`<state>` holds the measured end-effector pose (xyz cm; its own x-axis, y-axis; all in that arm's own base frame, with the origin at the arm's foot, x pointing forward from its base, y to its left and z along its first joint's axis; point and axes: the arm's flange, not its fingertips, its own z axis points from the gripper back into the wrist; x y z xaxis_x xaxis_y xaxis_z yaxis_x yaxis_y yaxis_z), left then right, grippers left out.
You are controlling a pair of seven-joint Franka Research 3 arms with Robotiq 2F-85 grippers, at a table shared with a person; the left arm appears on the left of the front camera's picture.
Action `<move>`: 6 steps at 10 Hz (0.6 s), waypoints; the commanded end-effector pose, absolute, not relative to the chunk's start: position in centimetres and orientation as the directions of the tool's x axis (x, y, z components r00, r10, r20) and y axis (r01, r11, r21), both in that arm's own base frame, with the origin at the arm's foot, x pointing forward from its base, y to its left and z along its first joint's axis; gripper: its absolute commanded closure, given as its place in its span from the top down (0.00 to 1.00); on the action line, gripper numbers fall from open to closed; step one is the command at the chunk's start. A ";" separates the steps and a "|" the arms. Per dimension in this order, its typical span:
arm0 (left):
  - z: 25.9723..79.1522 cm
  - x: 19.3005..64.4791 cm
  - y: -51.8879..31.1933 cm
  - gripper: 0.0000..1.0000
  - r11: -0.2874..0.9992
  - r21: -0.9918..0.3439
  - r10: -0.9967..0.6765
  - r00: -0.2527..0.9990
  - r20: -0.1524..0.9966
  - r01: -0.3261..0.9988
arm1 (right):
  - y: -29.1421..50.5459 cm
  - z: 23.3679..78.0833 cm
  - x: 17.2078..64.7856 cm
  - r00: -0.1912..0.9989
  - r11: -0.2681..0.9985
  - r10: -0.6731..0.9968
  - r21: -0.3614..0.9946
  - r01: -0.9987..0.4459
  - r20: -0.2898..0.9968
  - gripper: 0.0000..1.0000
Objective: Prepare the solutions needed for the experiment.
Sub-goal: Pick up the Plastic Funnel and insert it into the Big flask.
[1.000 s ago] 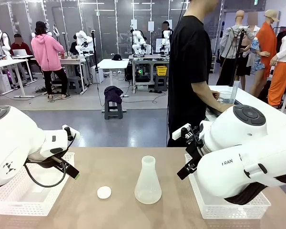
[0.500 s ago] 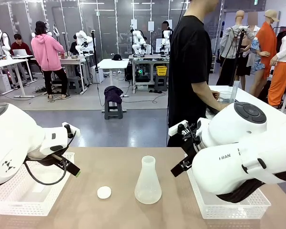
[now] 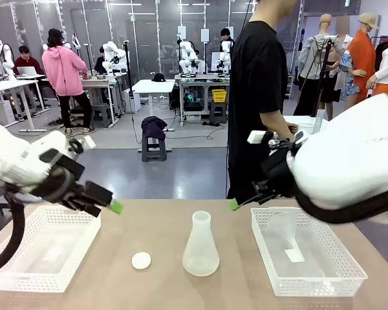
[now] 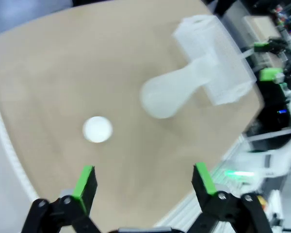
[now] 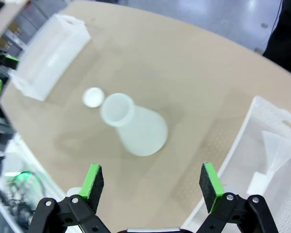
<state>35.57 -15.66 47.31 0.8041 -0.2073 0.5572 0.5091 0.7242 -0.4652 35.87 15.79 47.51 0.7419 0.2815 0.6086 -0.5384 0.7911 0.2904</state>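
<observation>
Conical flask (image 3: 200, 248): frosted, translucent, upright, mouth open, at the middle of the table (image 3: 161, 219), nearer the robot's edge than the far one. Nothing grips or touches it.
Solutions: no liquid layer can be made out through the frosted wall.
White cap (image 3: 141, 260): small, round, flat on the table, near the flask's left, apart from it.
Left tray (image 3: 45, 284): white mesh basket at the left end of the table.
Right tray (image 3: 310, 289): white mesh basket at the right end, with a small white piece on its floor.
Left gripper (image 3: 113, 205): the arm enters from the left and hangs above the left tray's right edge, with the fingers aimed right and slightly down toward the flask. Jaws stand wide apart and empty, clear of the table.
Right gripper (image 3: 233, 205): the arm enters from the right, above the right tray, with the fingers aimed left and down. Jaws stand wide apart and hold nothing.
Left wrist view: gripper (image 4: 144, 178) over bare table, with cap (image 4: 97, 129) and flask (image 4: 172, 94) ahead.
Right wrist view: gripper (image 5: 151, 179) looks down on flask (image 5: 136, 128) and cap (image 5: 92, 96).
Person (image 3: 255, 84): black shirt, standing beyond the far edge, turned toward the right.
</observation>
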 end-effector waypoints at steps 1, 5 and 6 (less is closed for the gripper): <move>48.4 36.7 -13.9 1.00 0.676 -0.573 -0.117 0.836 0.536 0.463 | 14.7 48.9 36.7 0.805 0.703 0.224 0.481 -0.524 0.550 1.00; 49.1 37.1 -12.8 1.00 0.411 -0.844 0.116 0.898 0.424 0.345 | 14.0 49.9 37.4 0.879 0.471 0.066 0.762 -0.445 0.472 1.00; 49.3 36.8 -12.7 1.00 0.341 -0.884 0.175 0.902 0.394 0.320 | 14.1 49.9 37.2 0.884 0.424 0.056 0.790 -0.442 0.465 1.00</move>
